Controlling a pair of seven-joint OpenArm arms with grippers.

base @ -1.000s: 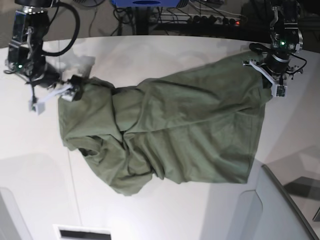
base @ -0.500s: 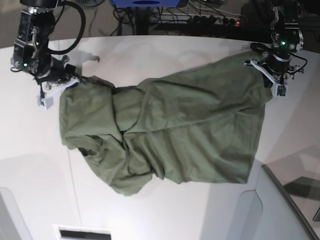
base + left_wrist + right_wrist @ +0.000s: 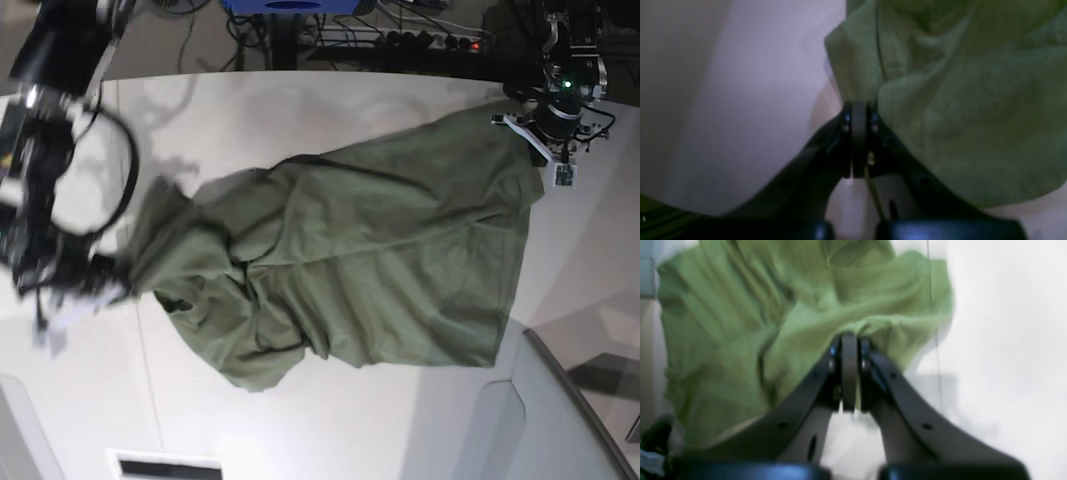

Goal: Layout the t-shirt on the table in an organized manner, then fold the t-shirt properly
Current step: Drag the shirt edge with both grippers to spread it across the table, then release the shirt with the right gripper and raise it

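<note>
Overhead, the olive-green t-shirt [image 3: 350, 270] lay rumpled across the white table [image 3: 330, 420], its two far corners held by the arms. Close up on the left wrist view, the left gripper [image 3: 858, 115] was pinched tight on a fold of the shirt's edge. From the right wrist view, the right gripper [image 3: 849, 343] was likewise clamped on bunched green cloth.

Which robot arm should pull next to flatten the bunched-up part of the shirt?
Probably the right gripper. It is shut on the t-shirt beside its crumpled end. The left gripper pinches the far, flatter corner and could hold it.
</note>
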